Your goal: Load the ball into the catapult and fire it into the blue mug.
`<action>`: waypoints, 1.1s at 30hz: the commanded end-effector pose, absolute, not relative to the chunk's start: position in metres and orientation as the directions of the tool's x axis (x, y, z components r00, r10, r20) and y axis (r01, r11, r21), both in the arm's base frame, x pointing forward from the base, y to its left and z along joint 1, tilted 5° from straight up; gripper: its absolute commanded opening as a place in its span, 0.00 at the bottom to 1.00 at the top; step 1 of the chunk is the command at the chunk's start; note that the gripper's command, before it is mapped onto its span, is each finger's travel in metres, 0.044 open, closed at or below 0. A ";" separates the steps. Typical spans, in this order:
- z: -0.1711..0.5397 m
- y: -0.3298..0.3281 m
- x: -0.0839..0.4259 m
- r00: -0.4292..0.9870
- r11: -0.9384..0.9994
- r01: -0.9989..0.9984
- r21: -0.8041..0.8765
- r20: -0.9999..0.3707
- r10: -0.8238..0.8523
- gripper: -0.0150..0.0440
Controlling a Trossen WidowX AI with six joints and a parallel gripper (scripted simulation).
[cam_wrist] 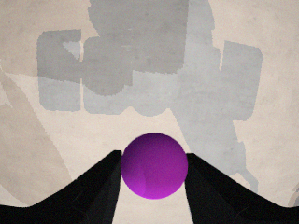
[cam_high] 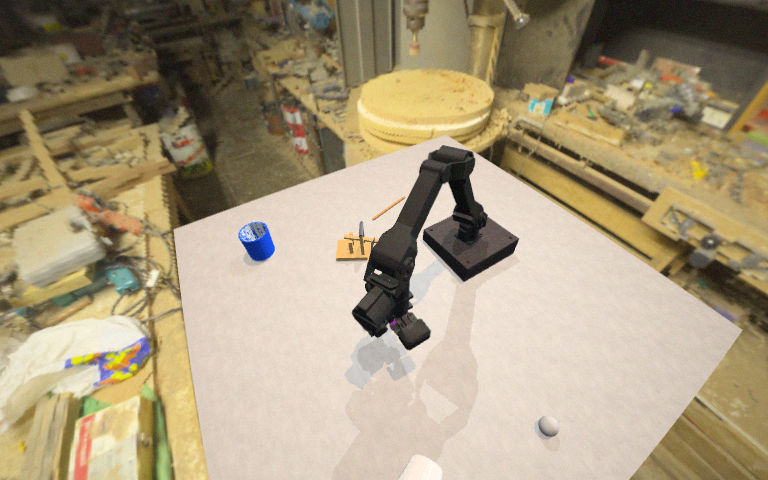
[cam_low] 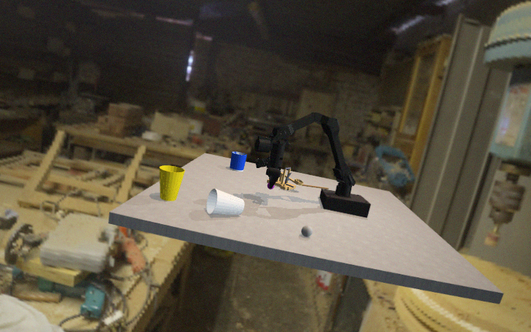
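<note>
While lifted | purple ball | clamped between the jaws

the catapult is partly hidden by the arm in the top view, so the clearance there cannot be fully judged. between it and the mug, a passage is left. the side toward the base is partly obstructed by the stick. room between the fingers is filled by the purple ball. low passes are obstructed by the white cup, yellow cup and grey ball, with gaps left between them.
</note>
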State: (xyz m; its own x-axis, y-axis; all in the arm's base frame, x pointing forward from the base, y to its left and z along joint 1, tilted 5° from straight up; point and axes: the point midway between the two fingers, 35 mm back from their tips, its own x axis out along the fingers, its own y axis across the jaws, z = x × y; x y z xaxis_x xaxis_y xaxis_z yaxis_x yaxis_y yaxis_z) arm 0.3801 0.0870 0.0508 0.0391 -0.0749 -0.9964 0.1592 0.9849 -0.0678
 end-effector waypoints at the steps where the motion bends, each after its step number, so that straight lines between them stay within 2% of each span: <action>1: 0.078 0.090 0.381 0.055 0.985 0.162 -0.063 -0.996 -0.073 0.25; 7: 0.119 0.093 0.373 0.055 0.985 0.162 -0.063 -0.996 -0.073 0.25; 12: 0.123 0.088 0.371 0.050 0.984 0.168 -0.064 -0.996 -0.074 0.25; 33: 0.111 -0.040 0.329 -0.091 0.926 0.369 -0.082 -0.994 -0.052 0.25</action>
State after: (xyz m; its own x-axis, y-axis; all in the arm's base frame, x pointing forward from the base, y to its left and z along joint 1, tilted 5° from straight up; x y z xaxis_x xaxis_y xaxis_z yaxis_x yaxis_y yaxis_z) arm 0.3371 -0.0301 0.1110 -0.0792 -0.0656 -0.9947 0.3495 0.9327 -0.0893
